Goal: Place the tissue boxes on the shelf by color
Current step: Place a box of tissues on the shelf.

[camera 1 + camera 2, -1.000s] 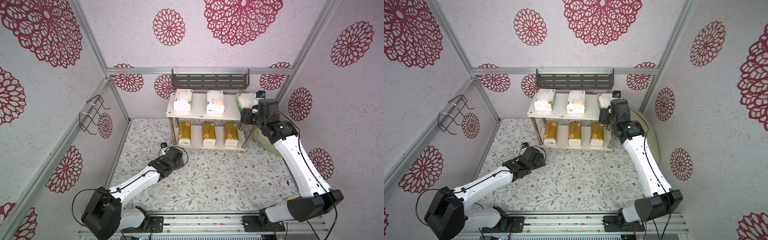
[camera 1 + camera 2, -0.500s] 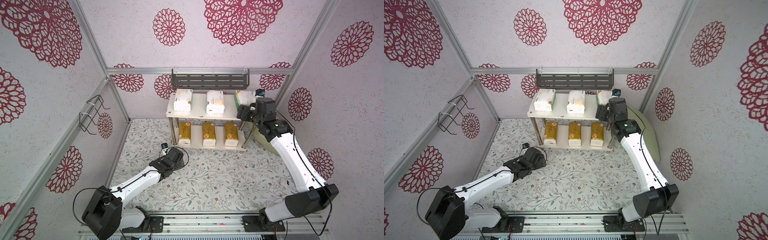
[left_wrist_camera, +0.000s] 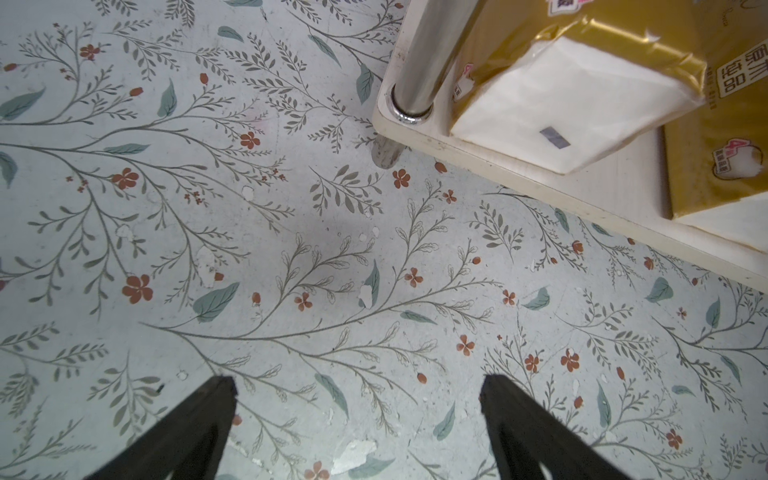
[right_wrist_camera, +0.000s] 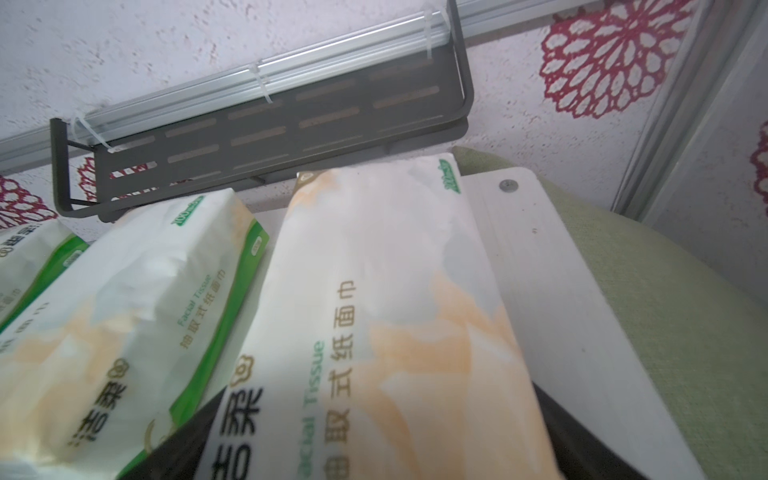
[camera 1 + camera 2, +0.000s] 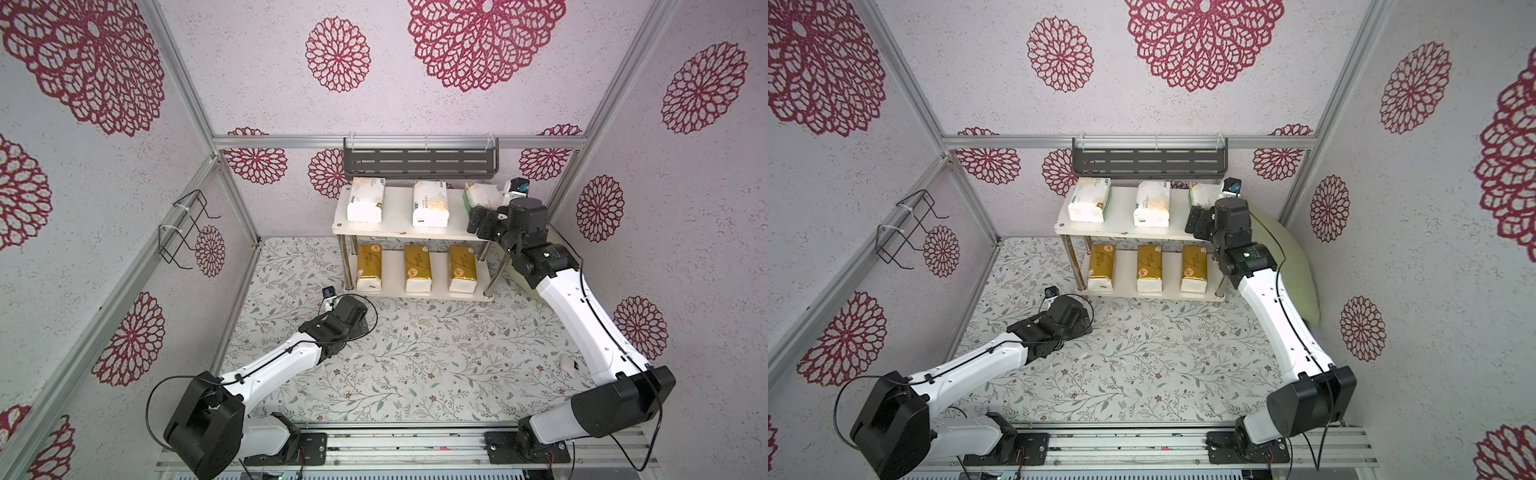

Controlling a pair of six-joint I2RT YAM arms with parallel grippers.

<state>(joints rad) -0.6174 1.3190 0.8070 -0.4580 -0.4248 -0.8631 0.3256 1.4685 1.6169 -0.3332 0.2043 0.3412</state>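
The shelf [image 5: 399, 233] stands at the back of the floral floor. Three gold tissue boxes [image 5: 417, 268] lie side by side on its lower board. Three white ones lie on the top board, at the left [image 5: 365, 199], in the middle [image 5: 430, 203] and at the right end [image 5: 482, 194]. My right gripper [image 5: 478, 218] [image 4: 380, 388] is open, its jaws either side of the near end of that right-hand white pack [image 4: 386, 291], which rests on the board. My left gripper [image 3: 356, 379] is open and empty over the floor, near the shelf's left front post [image 3: 419, 79].
A dark grey slotted rack [image 5: 419, 160] hangs on the back wall just above the shelf. A black wire holder [image 5: 187, 228] is fixed to the left wall. A pale green cushion [image 5: 1287, 257] leans behind my right arm. A small white scrap [image 5: 567, 363] lies on the floor.
My right gripper's jaws have spread apart around the right-hand white pack, which now lies on the top board. The left arm has not moved.
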